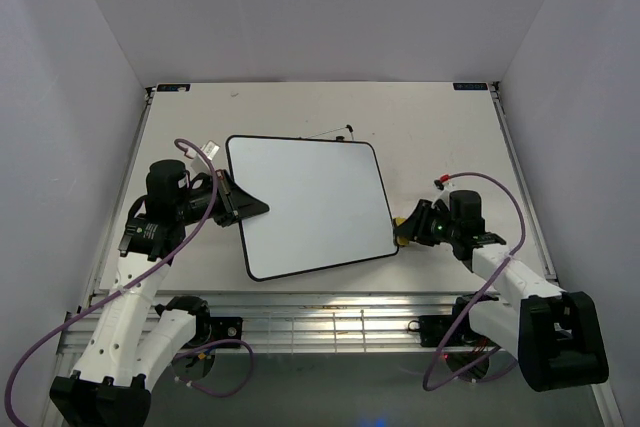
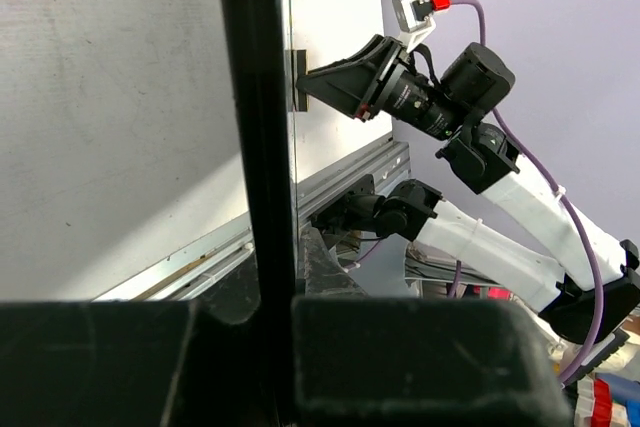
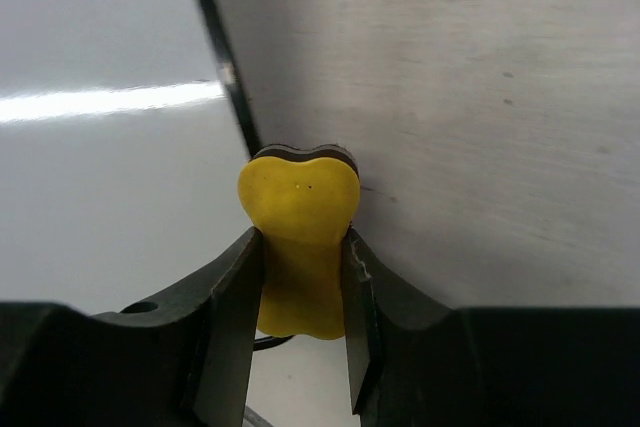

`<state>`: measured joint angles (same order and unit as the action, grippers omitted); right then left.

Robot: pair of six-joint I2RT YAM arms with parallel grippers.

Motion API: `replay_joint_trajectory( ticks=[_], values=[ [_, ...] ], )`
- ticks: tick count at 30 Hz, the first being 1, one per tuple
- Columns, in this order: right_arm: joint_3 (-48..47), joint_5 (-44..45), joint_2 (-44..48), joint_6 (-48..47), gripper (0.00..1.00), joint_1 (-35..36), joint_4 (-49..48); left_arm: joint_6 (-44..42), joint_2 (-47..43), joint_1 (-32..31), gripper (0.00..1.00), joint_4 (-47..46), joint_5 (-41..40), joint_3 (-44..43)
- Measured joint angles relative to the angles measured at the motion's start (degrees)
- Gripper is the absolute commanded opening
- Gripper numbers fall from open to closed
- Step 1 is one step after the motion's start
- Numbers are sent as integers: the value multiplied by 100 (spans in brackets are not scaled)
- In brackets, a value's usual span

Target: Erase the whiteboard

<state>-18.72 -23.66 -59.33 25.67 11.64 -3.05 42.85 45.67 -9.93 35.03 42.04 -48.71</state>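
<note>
Whiteboard (image 1: 315, 202) is held at a tilt mid-bench (image 1: 430, 127), left edge well up, turned slightly so its side edges slant. It looks close to square from above, so I can't call the long axis.

Left pincer (image 1: 243, 205) is closed on the board's left edge. The left wrist view has the black frame (image 2: 255, 127) running straight between the fingers.

Right pincer (image 1: 403, 231) is clamped tight on a yellow bone-shaped eraser (image 3: 298, 237). The eraser's long axis runs along the fingers, and its free end sits at the frame near the board's near-right corner.

Key relation: the whole board face lies to the left of the eraser, so the wipe has to travel leftward. That job falls to the right arm, while the left only holds up the board.

Hard to read:
- Whether the eraser pad touches the surface.
- The board face looks blank from above, with a glare stripe in the right wrist view; faint marks could hide there.
- A thin wire stand (image 1: 330, 133) shows only just past the far edge.
</note>
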Motion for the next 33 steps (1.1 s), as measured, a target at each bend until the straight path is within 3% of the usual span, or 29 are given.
replay_joint_trajectory(
  ticks=[8,14,19,23,24,27,30,31,33],
  values=[
    [-540,876,-339,-195,8,-975,1093,42,-2,-2,0,-74,114,-61],
    [-1980,1646,-304,-428,8,-1084,1694,-94,-2,-7,0,-85,-107,-85],
    [-2433,2223,-492,-765,13,-1158,1893,-142,-2,-4,0,-560,-363,24],
    [-2459,2538,-1141,-935,28,-1294,2118,-103,168,-2,0,-1373,-374,155],
    [-2457,2588,-1314,-966,39,-1329,2173,-74,269,-4,0,-1615,-326,168],
    [-2457,2680,-1698,-988,46,-1403,2299,-2,584,-2,0,-2321,-149,199],
    [-2455,2686,-1801,-975,66,-1425,2312,-2,901,-4,0,-2944,17,190],
    [-2455,2684,-1790,-960,82,-1425,2304,-20,1008,-4,0,-3132,61,184],
    [-2455,2673,-1766,-953,89,-1425,2302,-44,1237,-7,0,-3515,120,181]
  ],
)
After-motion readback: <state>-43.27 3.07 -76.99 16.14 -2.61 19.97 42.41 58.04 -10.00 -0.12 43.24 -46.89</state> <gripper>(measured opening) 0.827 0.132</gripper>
